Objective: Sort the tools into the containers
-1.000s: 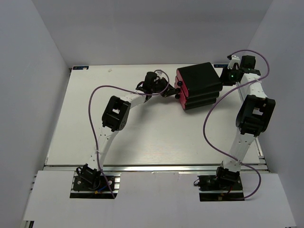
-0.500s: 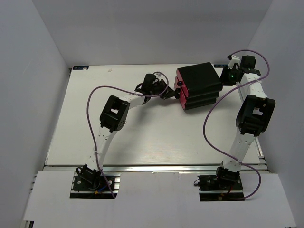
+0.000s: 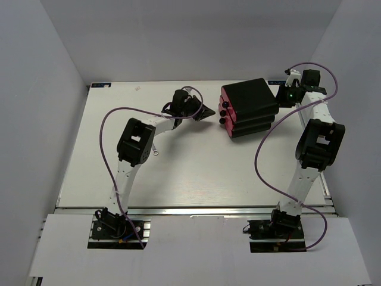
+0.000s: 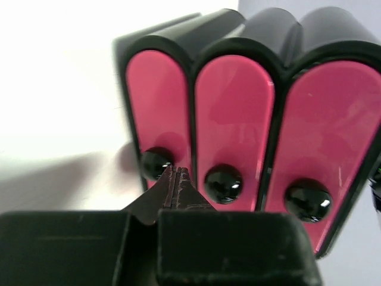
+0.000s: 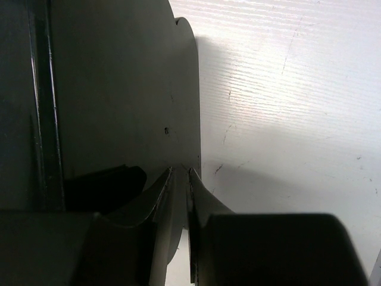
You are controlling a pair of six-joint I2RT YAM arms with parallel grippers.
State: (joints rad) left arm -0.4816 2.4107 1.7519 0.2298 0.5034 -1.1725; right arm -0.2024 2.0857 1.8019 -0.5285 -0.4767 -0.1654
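My left pincer (image 4: 177, 174), shut empty, faces pink-red round-knobbed drawers (image 4: 232, 113) at 3 o'clock; my right pincer (image 5: 181, 176) pinches the black plastic cabinet (image 5: 119, 89) wall.

Three drawers (image 4: 232, 113) had glossy pink-red plastic fronts, smooth and reflective; their round knobs (image 4: 223, 182) were shiny black; the cabinet (image 4: 268, 33) was smooth black plastic with a dull sheen; the table (image 5: 286, 89) was matt white, faintly grained.

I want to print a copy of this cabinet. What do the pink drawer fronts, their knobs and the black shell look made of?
Drawer fronts: likely glossy moulded plastic, soft reflections on the pink. Knobs: glossy black, probably plastic, with bright highlights. Shell: smooth black plastic, it seems, rounded edges, duller sheen.
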